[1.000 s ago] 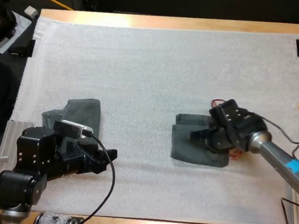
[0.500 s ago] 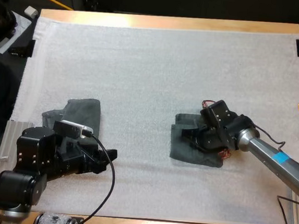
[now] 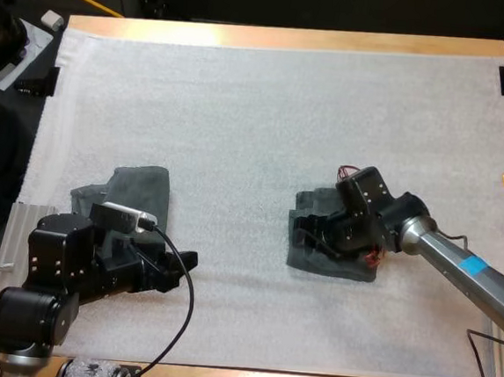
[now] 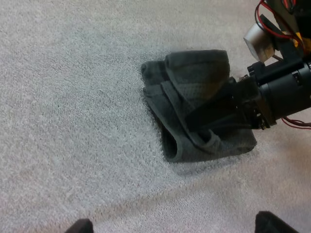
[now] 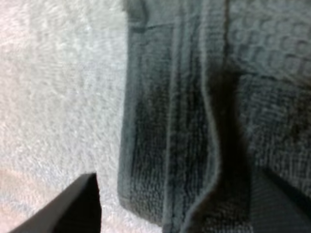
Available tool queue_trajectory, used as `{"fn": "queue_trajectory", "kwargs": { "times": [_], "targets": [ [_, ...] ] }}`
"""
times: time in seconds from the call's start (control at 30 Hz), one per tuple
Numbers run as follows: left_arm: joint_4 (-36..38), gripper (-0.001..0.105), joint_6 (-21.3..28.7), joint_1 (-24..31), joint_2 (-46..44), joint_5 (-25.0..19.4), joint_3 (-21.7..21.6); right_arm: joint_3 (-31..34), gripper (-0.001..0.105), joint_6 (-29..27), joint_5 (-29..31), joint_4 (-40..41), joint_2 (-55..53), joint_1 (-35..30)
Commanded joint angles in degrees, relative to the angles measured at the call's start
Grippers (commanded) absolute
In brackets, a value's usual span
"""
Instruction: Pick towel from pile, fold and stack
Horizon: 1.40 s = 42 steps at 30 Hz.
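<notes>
A folded dark grey-green towel (image 3: 347,259) lies on the white mat (image 3: 258,118), right of centre. My right gripper (image 3: 308,231) is low over its left part, fingers apart. In the right wrist view the right gripper (image 5: 180,204) stands open, with one fingertip (image 5: 80,204) over bare mat beside the folded towel (image 5: 170,121) and the other over the cloth. A crumpled towel (image 3: 133,187) lies at the left, behind my left arm. My left gripper (image 3: 188,261) is open near the mat's front. In the left wrist view the left gripper (image 4: 175,225) faces the folded towel (image 4: 194,82) from a distance.
The wooden table edge (image 3: 283,38) runs along the far side. Loose items lie off the table at the far left (image 3: 50,19). A wide stretch of mat separates the two towels.
My right gripper has slid left across the folded towel and its fingers have gone from shut to apart. The left arm has stayed still.
</notes>
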Motion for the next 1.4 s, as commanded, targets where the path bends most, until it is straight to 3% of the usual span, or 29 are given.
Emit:
{"fn": "queue_trajectory", "kwargs": {
  "times": [0.0, 0.5, 0.73, 0.93, 1.0, 1.17, 1.37],
  "targets": [
    [-0.6, 0.063, 0.0, -0.2, -0.2, 0.2, -0.3, -0.3, 0.064, -0.4, -2.7, 0.0, -0.8, 0.7],
    [-0.4, 0.063, 0.0, -0.4, -0.3, 0.4, -0.3, -0.3, 0.063, 3.6, -1.0, -5.0, 1.8, 9.0],
    [-0.4, 0.063, 0.2, -0.2, -0.1, 0.5, -0.4, -0.3, 0.063, 3.8, -0.6, -5.2, 2.0, 10.0],
    [-0.2, 0.063, 0.3, -0.2, -0.1, 0.7, -0.3, -0.4, 0.063, 2.5, 4.1, -3.4, -1.4, 10.0],
    [-0.2, 0.063, 0.3, 0.0, 0.0, 0.6, -0.2, -0.3, 0.063, 3.7, 0.8, -5.1, 1.0, 10.0],
    [0.1, 0.063, 0.7, -0.1, -0.1, 0.6, -0.3, -0.3, 0.063, 3.7, 0.0, -5.4, -0.4, 10.1],
    [0.1, 0.063, 1.0, -0.1, -0.2, 0.8, -0.2, -0.3, 0.063, 0.6, 9.3, 0.5, -8.7, 10.1]
  ]
}}
